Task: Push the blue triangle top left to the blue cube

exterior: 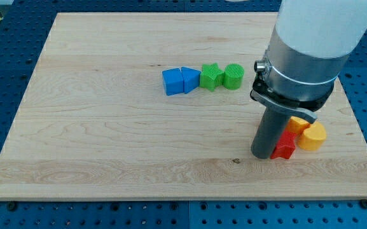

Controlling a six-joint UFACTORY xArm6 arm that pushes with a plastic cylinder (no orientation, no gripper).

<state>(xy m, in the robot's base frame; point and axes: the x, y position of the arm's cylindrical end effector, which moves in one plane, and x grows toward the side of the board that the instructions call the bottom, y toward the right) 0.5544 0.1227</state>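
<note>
No pincer shows on this arm, so there is nothing to call spread or pressed together. The arm ends in a dark rod, and my tip (261, 154) rests on the desk (107, 140), well to the view's lower right of the blue cube (172, 82).

The blue triangle (190, 79) sits against the cube's right side, apparently touching. Further right of the cube come a green star (210, 76) and a green cylinder (233, 76). A red block (285, 146), a yellow block (312, 136) and an orange block (299, 123) cluster far to its lower right, just beside my tip.

The triangle looks small, rigid and light — likely to slide easily and to pivot if struck off-centre, so a flat face is the place to push. Bare wood lies above, left of and below the cube, and the desk's edges are well clear of it.
</note>
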